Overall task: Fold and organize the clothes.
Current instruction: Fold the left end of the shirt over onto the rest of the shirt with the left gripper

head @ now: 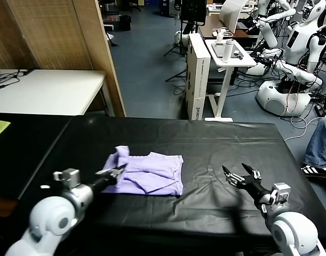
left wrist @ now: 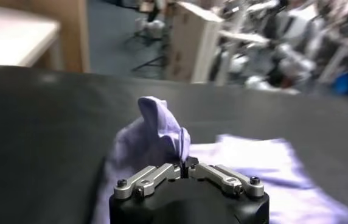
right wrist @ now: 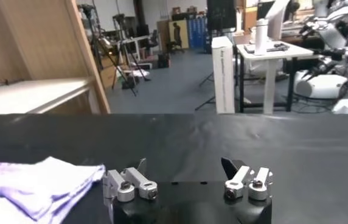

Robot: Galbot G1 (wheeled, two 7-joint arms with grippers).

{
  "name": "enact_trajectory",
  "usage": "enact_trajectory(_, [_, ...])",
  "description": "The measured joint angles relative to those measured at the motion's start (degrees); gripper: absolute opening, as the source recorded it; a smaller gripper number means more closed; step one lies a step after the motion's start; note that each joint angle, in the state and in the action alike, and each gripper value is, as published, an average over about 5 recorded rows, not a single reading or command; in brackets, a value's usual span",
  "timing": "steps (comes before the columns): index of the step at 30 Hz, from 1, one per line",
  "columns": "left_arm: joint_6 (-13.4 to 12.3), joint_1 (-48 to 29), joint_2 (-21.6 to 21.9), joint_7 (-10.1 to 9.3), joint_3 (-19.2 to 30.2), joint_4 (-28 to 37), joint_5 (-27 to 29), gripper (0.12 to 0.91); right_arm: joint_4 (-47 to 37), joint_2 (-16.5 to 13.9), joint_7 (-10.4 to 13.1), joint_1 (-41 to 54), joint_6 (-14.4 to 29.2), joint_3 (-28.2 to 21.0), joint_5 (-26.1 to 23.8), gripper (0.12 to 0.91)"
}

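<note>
Left gripper (head: 118,172) pinches the T-shirt's (head: 152,173) left edge.
Thin cloth may slip, spoiling the fold; right gripper (head: 239,174) waits open, right.

I see rounded white arm shells, silver-grey wrist blocks, black forearms; left gripper (head: 117,172) and right gripper (head: 240,175) show black fingers, silver linkages, dark screws.
</note>
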Motion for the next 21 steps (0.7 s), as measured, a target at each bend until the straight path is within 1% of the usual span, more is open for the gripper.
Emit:
enact_trajectory(3, [0.0,-1.9,-1.9,-0.43,2.6,1.0,0.3,0.172,0.0,0.3,0.0,-0.3,0.0,-0.1,-0.3,0.907])
enact_trajectory(10, [-0.2,-4.9,-5.6,-0.57,7.5,3.7,1.5,0.172,0.1,0.7,0.0,-0.8,-0.1,-0.2,-0.5,0.907])
enact_trajectory(15, [-0.2,-5.7,-7.7,-0.62,9.3,5.4,2.0,0.172,0.2,0.7,0.0,-0.9,-0.1,-0.3,-0.6,0.907])
enact_trajectory(21, [-0.5,-6.1,-9.7,-0.54,10.3,7.4,3.4,0.172,0.2,0.9,0.0,-1.1,-0.1,-0.3,-0.7,0.907])
